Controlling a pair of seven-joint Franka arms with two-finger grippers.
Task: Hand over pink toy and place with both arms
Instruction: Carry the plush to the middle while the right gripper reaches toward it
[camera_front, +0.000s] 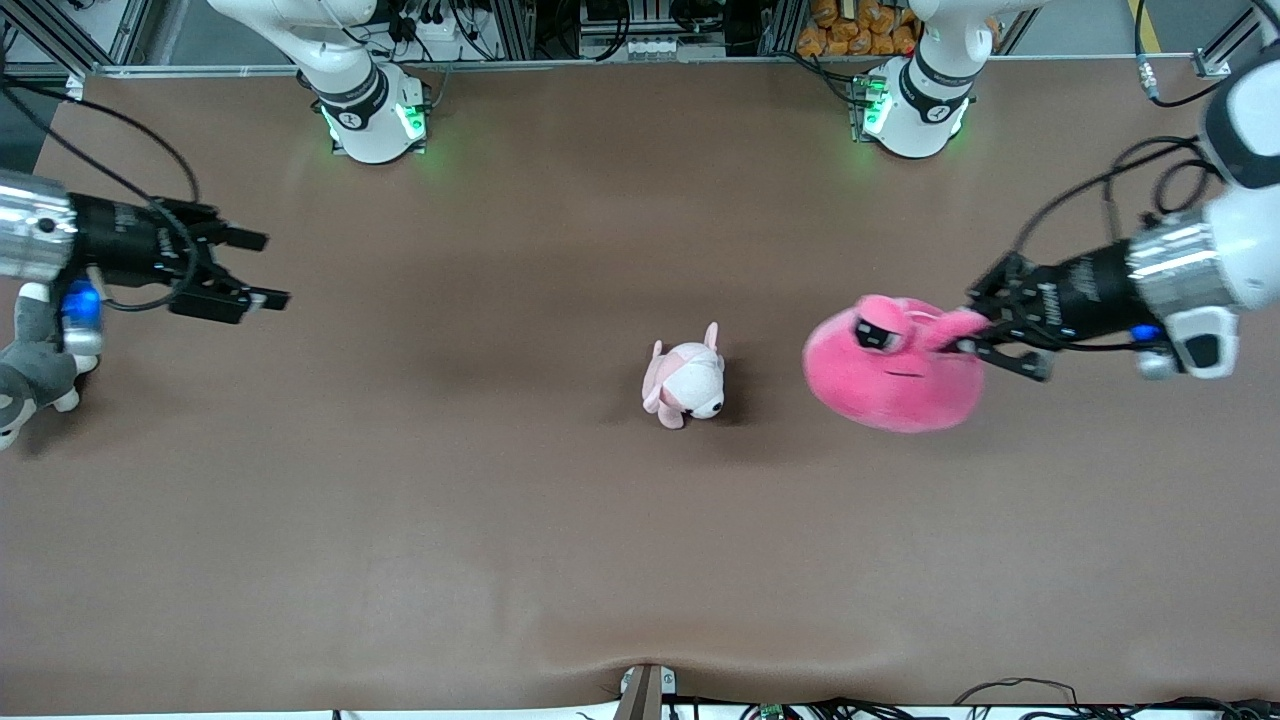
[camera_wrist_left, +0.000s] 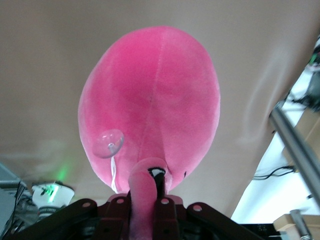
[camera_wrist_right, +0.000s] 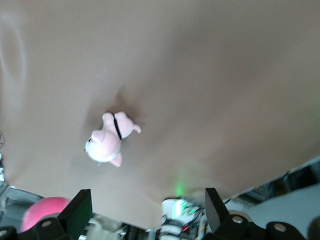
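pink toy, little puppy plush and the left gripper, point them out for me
pink toy (camera_front: 890, 385), front view, on its rounded body below the eyes
puppy plush (camera_front: 690, 385), front view, on its head
left gripper (camera_front: 975, 335), front view, between fingertips clamped on the toy

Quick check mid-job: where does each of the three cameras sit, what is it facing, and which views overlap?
Front view: high across the table, facing both bases; shows the left gripper shut on the pink toy and the open right gripper.
Left wrist view: on the left wrist, looking along the left gripper at the pink toy.
Right wrist view: on the right wrist, over the puppy plush; right gripper fingers frame it.
All three share the pink toy.
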